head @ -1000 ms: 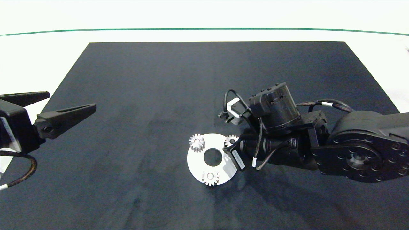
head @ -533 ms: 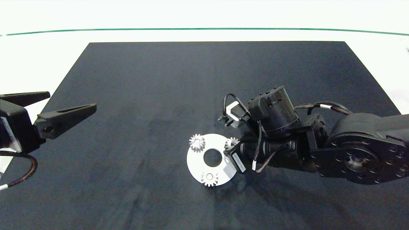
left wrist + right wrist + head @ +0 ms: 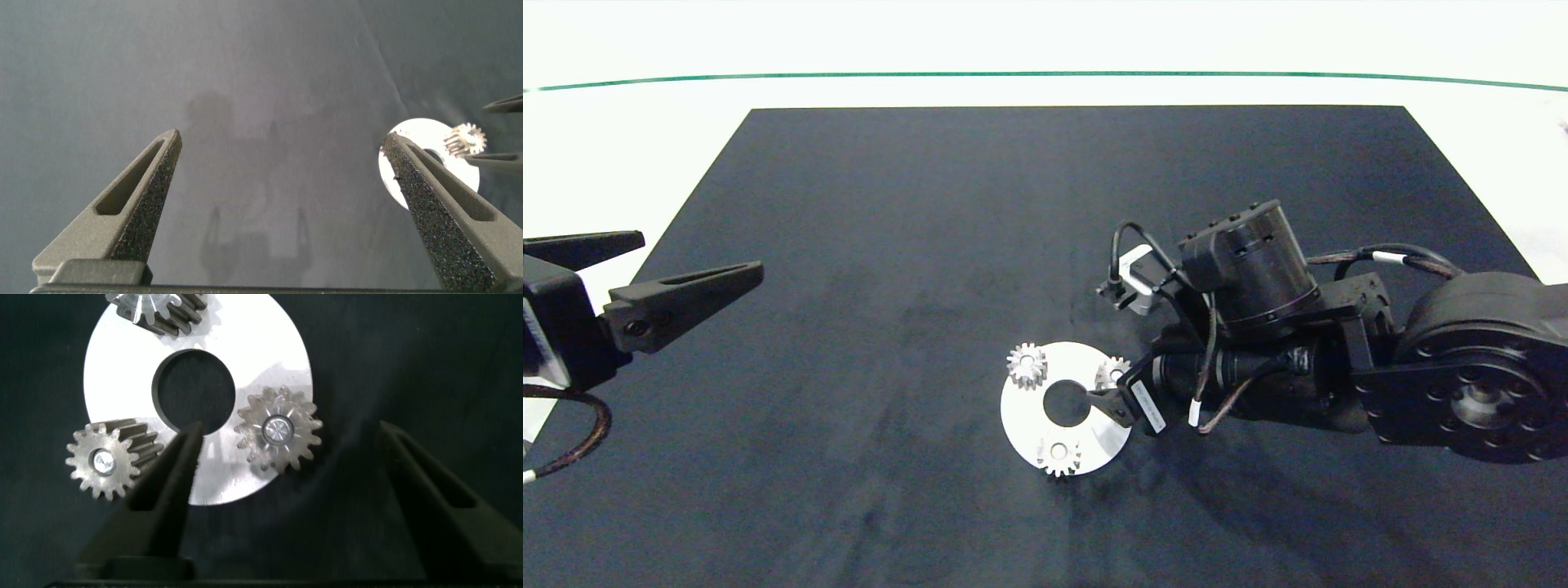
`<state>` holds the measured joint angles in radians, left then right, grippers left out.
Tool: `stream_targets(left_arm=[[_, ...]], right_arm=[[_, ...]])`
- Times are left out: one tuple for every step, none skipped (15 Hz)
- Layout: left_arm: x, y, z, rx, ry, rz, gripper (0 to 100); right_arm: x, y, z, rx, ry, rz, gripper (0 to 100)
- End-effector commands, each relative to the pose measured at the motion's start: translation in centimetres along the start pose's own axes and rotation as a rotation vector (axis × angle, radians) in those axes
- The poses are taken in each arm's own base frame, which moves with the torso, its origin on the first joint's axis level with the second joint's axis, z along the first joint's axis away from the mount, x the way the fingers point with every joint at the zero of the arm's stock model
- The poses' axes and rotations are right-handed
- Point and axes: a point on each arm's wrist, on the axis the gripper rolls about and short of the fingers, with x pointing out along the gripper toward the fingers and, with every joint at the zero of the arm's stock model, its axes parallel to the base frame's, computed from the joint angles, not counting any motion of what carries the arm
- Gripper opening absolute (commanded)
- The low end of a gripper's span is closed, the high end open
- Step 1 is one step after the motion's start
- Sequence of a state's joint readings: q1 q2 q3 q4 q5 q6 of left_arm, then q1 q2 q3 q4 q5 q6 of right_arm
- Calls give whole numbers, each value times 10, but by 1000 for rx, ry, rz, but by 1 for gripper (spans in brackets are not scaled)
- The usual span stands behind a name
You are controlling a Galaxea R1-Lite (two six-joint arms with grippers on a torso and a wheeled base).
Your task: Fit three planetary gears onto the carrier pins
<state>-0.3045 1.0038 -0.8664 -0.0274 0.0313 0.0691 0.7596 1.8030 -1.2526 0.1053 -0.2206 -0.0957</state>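
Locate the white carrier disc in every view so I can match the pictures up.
Head view: white carrier disc lies on the dark mat, lower centre, just off the right gripper.
Left wrist view: only part of the disc shows at the right edge, behind a finger.
Right wrist view: disc fills the upper middle, beyond the open fingers.
Shared landmark: the disc's large central hole.

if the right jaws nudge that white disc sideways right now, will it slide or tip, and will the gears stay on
The white disc looks thin and lies flat on the dark mat, so it would probably slide, not tip. The mat may drag on it. All three gears sit over pins, so they would likely ride along.
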Motion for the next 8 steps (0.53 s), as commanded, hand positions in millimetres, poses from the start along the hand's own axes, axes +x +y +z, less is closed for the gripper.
stream_targets(left_arm=[[-16,1,1,1,-24,3,100],[-23,1,-1,1,-7,2,100],[-30,1,-2,1,-9,1,100],[-37,1,-2,1,-21,6,100],[-43,2,-1,-2,-42,12,100],[-49,2,-1,-5,-55,24,100],[-54,5,0,-9,-67,63,100],[-57,8,1,-16,-78,94,100]], right_arm=[[-45,-15,6,78,-52,-17,100],[-62,-19,4,111,-49,-23,100],[-81,-23,3,145,-64,-49,100],[-100,-29,-1,178,-96,-84,100],[-118,-36,-6,204,-129,-111,100],[-137,-44,-12,231,-166,-138,100],[-158,-55,-20,264,-207,-175,100],[-178,-65,-26,296,-255,-216,100]])
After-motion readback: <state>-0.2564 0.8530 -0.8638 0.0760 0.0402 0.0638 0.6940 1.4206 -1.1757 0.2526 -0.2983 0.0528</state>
